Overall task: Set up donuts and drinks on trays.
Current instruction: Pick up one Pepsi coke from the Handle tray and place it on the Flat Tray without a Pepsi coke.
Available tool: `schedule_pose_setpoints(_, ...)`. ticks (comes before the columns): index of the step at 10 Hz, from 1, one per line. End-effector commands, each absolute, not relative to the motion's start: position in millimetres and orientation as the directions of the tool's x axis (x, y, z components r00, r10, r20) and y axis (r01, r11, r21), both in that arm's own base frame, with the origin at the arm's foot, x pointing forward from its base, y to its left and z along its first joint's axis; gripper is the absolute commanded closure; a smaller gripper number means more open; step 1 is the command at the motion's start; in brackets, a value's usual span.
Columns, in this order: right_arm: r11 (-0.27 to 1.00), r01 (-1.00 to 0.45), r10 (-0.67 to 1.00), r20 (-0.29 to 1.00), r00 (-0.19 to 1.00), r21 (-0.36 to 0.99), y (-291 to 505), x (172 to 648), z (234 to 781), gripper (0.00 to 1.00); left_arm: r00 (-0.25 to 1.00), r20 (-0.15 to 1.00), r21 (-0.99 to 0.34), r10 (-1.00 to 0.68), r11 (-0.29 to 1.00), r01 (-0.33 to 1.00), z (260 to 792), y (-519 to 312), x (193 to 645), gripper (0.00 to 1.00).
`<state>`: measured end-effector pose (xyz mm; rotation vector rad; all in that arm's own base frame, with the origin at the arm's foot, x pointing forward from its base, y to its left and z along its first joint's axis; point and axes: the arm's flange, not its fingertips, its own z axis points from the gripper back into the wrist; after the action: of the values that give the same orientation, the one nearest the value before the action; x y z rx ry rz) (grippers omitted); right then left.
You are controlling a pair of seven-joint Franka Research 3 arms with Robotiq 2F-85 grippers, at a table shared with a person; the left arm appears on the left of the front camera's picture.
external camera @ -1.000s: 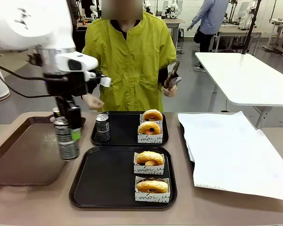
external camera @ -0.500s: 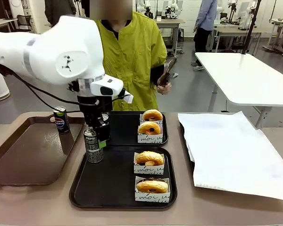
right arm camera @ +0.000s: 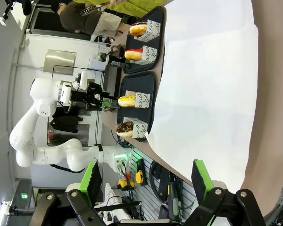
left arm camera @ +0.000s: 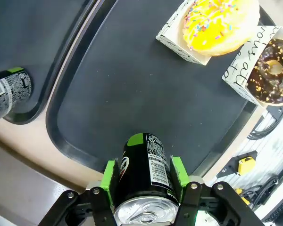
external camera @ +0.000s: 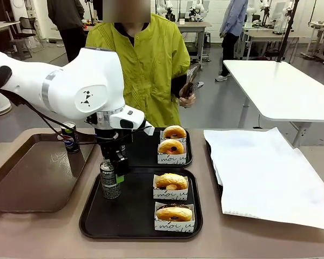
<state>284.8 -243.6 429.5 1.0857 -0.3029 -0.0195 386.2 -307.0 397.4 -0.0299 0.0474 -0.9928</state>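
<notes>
Can (external camera: 109,181) clamped in left jaws, upright, over near tray (external camera: 124,216) left half, base seemingly at tray floor — contact unclear. Boxed donuts (external camera: 171,189) well apart at right. Lower straight, release once seated. Right jaws (right arm camera: 146,181) apart, empty.

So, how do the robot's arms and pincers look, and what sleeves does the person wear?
The left arm is glossy white with rounded joints, a small black mark on its shell, and black cables along it. Its left pincer is black with bright green pads. The right pincer is the same: black frame, green pads. The person wears a yellow-green jacket with elbow-length sleeves over dark long sleeves.
</notes>
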Motion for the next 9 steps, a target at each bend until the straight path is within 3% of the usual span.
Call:
schedule_pose_setpoints(1, 0.456, -0.141, -0.174, 0.244, 0.954, 0.879, -242, 285, 429, 0.0, 0.523, 0.003, -0.033, -0.852, 0.522, 0.852, 391, -311, 386, 0.44)
schedule_pose_setpoints(4, 0.456, -0.141, -0.174, 0.244, 0.954, 0.879, -242, 285, 429, 0.0, 0.501, -0.017, -0.016, -0.865, 0.501, 0.865, 375, -311, 388, 0.44)
schedule_pose_setpoints(5, 0.456, -0.141, -0.174, 0.244, 0.954, 0.879, -242, 285, 429, 0.0, 0.499, -0.021, -0.017, -0.866, 0.5, 0.866, 374, -312, 387, 0.3)
schedule_pose_setpoints(6, 0.456, -0.141, -0.174, 0.244, 0.954, 0.879, -242, 285, 429, 0.0, 0.5, -0.014, -0.023, -0.866, 0.5, 0.866, 379, -312, 387, 0.0)
schedule_pose_setpoints(8, 0.456, -0.141, -0.174, 0.244, 0.954, 0.879, -242, 285, 429, 0.0, 0.501, 0.014, -0.039, -0.866, 0.5, 0.865, 398, -313, 382, 0.0)
schedule_pose_setpoints(9, 0.456, -0.141, -0.174, 0.244, 0.954, 0.879, -242, 285, 429, 0.0, 0.504, 0.036, -0.043, -0.863, 0.502, 0.864, 411, -314, 376, 0.11)
